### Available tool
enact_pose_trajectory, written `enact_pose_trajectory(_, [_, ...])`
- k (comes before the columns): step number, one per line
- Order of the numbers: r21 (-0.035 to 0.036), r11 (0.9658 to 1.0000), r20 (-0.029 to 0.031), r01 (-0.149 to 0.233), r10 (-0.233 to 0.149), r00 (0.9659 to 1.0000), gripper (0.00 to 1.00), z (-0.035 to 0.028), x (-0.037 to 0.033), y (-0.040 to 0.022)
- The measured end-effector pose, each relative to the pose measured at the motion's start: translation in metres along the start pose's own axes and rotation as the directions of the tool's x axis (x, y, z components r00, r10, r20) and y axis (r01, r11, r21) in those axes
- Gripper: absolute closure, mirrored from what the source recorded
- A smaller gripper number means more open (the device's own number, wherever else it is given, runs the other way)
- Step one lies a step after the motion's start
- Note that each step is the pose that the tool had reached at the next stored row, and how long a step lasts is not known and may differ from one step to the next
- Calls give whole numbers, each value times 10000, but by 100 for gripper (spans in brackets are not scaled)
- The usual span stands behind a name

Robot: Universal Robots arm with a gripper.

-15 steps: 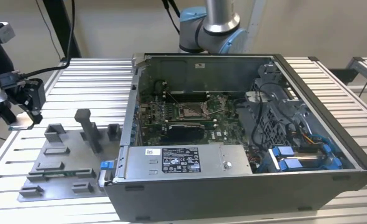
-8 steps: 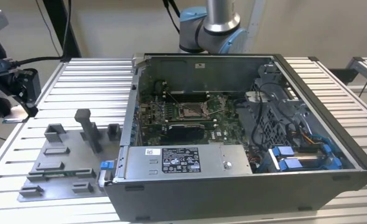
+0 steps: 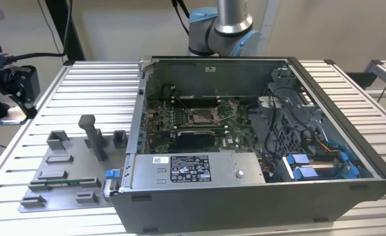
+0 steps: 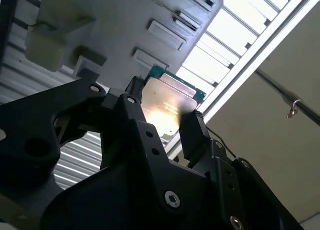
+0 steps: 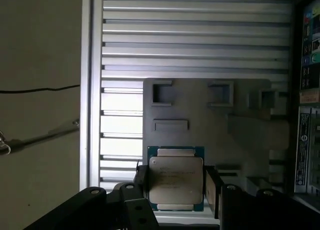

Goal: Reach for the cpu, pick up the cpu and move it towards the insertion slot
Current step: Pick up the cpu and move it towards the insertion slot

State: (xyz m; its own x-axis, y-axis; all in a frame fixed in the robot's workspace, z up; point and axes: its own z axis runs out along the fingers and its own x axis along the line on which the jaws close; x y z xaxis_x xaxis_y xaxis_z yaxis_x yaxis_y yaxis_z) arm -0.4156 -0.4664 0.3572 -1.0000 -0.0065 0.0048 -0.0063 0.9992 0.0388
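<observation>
Open computer case (image 3: 245,206) on the slatted metal surface (image 3: 95,83), lid off. Inside, a green board (image 3: 235,137) carrying the insertion slot (image 3: 203,116): silver frame, dark centre, black rectangular cutout (image 3: 194,140) just below. Along the near wall, a grey power supply (image 3: 242,164) with a white-and-black label (image 3: 189,168), print too small to make out. At the exterior view's right end of the case, blue drive carriers (image 3: 311,169) among loose cables (image 3: 281,96). Outside the case, toward the exterior view's left, a grey fixture plate (image 3: 68,196) with raised blocks and shallow pockets.

In the first wrist view, gripper (image 5: 176,185) closed narrowly on the cpu (image 5: 176,177), black fingers (image 5: 141,177) pressed against two opposite edges. Flat face turned to that camera: silver lid, faint unreadable print, green rim around. Slightly longer than wide, long axis parallel with the fingers and across the slats. Held at the edge of the fixture plate, outside the case and well apart from the insertion slot; no contact with the plate. Coloured stickers (image 5: 307,55) on the case wall, unreadable. In the second wrist view, lid glaring with reflected light.
</observation>
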Motion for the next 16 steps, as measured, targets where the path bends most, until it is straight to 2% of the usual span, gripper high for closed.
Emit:
enact_pose_trajectory(13, [4, 10000, -3, 0, 0, 10000, 100, -47, 0, 2])
enact_pose_trajectory(16, [4, 10000, -2, 0, 0, 10000, 100, -76, 0, 3])
